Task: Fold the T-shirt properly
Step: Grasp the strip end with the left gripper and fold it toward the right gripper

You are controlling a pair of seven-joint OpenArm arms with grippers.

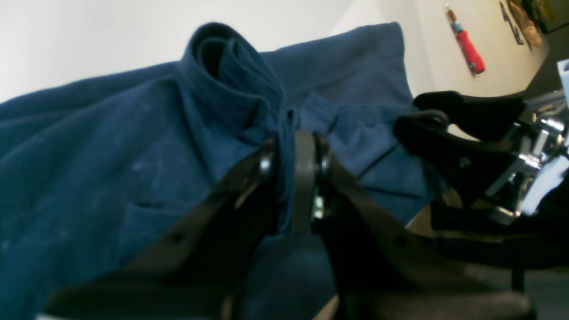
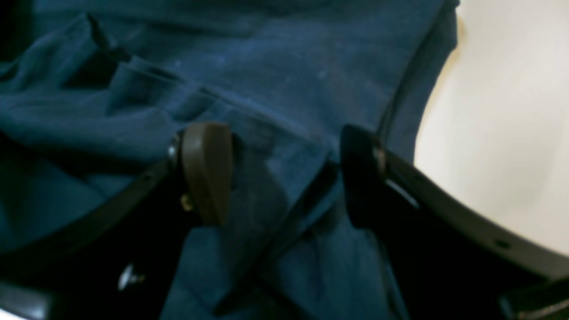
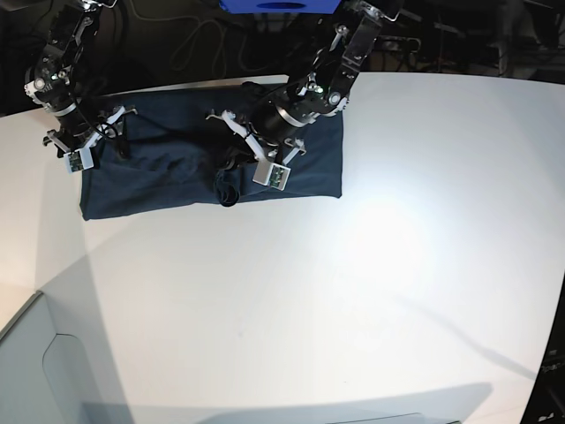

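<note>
The dark navy T-shirt point(image 3: 177, 177) lies spread across the far part of the white table point(image 3: 353, 291). In the left wrist view my left gripper point(image 1: 294, 155) is shut on a raised fold of the T-shirt point(image 1: 111, 146), and cloth rolls up above the fingertips. In the base view that left gripper point(image 3: 229, 184) sits at the shirt's front middle, where the fabric bunches. My right gripper point(image 2: 284, 173) stands open over the T-shirt point(image 2: 289, 66), a hemmed edge lying between its fingers. It is at the shirt's left end in the base view, right gripper point(image 3: 113, 132).
A red-handled tool point(image 1: 469, 49) lies on the table beyond the shirt. Black arm parts with metal pieces point(image 1: 466, 142) show at the right of the left wrist view. A blue box point(image 3: 278, 4) and cables sit behind the table's far edge.
</note>
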